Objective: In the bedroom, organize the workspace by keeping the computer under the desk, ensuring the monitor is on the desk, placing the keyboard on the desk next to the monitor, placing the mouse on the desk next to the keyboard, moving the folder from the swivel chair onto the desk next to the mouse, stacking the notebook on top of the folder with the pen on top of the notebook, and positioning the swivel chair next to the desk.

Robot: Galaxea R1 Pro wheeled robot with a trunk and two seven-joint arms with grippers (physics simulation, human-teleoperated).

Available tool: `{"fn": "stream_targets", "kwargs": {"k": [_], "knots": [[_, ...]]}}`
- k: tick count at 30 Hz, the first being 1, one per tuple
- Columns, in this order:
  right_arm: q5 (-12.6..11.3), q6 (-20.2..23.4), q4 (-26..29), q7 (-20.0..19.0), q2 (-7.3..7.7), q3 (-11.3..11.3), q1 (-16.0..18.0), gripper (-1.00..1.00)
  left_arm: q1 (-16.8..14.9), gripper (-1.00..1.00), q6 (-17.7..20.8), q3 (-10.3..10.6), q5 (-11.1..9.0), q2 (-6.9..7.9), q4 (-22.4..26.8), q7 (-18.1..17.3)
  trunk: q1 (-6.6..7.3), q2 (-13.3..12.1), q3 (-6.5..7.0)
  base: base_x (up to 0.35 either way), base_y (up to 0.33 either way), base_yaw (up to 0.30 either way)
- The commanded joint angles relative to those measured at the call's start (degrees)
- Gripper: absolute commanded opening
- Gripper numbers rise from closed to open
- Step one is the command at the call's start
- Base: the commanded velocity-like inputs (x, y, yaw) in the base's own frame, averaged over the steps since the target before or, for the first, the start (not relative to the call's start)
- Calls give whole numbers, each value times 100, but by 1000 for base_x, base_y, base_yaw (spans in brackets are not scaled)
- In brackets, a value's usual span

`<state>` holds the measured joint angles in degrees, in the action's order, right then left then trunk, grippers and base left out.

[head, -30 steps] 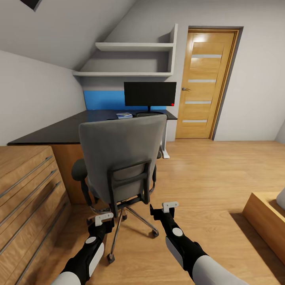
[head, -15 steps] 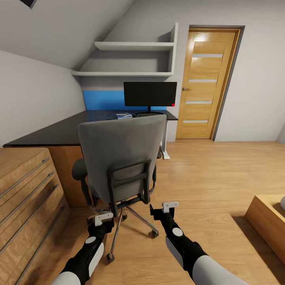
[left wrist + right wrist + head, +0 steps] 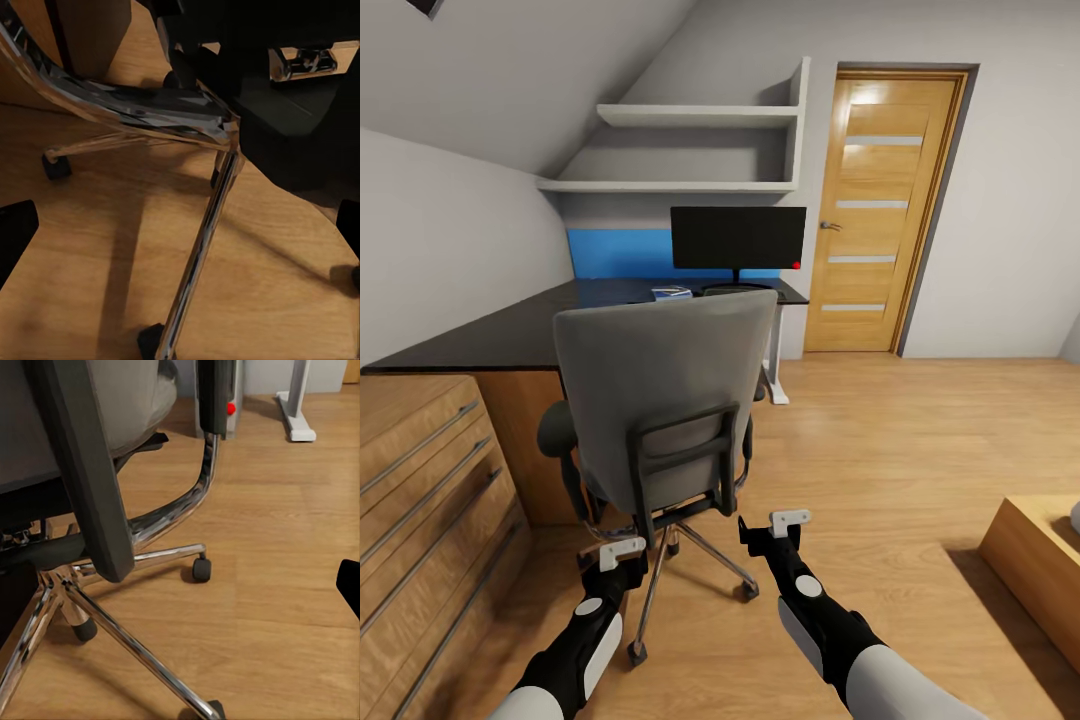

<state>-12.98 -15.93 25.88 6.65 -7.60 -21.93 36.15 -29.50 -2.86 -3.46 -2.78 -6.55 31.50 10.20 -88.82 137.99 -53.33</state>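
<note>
The grey swivel chair [image 3: 665,390] stands right in front of me with its back toward me, so its seat and anything on it are hidden. Behind it lies the black-topped desk [image 3: 510,338], with the monitor [image 3: 738,237] upright at its far end. A small pale flat item [image 3: 672,293] lies near the monitor. My left gripper [image 3: 622,553] and right gripper [image 3: 785,525] hang open just behind the chair's chrome base [image 3: 199,247]. Past the chair, a grey computer case with a red light [image 3: 232,406] stands beside the white desk leg [image 3: 295,405].
A low light-wood cabinet with drawers [image 3: 420,480] stands close on my left, against the desk. A wooden door [image 3: 880,210] is at the back right. A low wooden box [image 3: 1040,560] sits at the right edge. Open floor [image 3: 900,440] lies to the right of the chair.
The whole picture has drifted slightly left, so the camera has moved. Both grippers keep their place in the view and stay open.
</note>
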Motion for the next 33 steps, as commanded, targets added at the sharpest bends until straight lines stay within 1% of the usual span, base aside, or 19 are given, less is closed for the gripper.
{"fn": "stream_targets", "kwargs": {"k": [1,14,20,24,27,30,32,33], "knots": [[-56,-24,-4,38,4,-49,6,100,-3,100,-22,-16,-29,-4,-3,0,1,2,-5,8,-7,0],[-56,-24,-4,38,4,-49,6,100,-3,100,-27,-21,-35,-3,-3,0,1,2,-5,-17,19,0],[-56,-24,-4,38,10,-49,6,100,-5,100,-30,-28,-47,52,-3,12,1,2,-5,-40,44,0],[-56,-24,-4,38,12,-49,6,100,-5,100,-36,-39,-64,162,-3,22,1,2,-5,-9,10,0],[-56,-24,-4,38,13,-49,6,100,-4,100,-38,-47,-130,206,-3,25,1,2,-5,-3,3,0],[-56,-24,-3,38,13,-49,6,100,-3,100,-39,-69,-284,257,-8,30,1,2,-5,-1,1,0],[-56,-24,1,38,13,-49,6,100,-6,100,-39,-121,-551,381,-6,30,1,2,-5,0,0,0],[-56,-24,2,38,13,-49,6,100,-5,100,-39,-140,-633,416,-6,29,1,2,-5,0,0,0]]}}
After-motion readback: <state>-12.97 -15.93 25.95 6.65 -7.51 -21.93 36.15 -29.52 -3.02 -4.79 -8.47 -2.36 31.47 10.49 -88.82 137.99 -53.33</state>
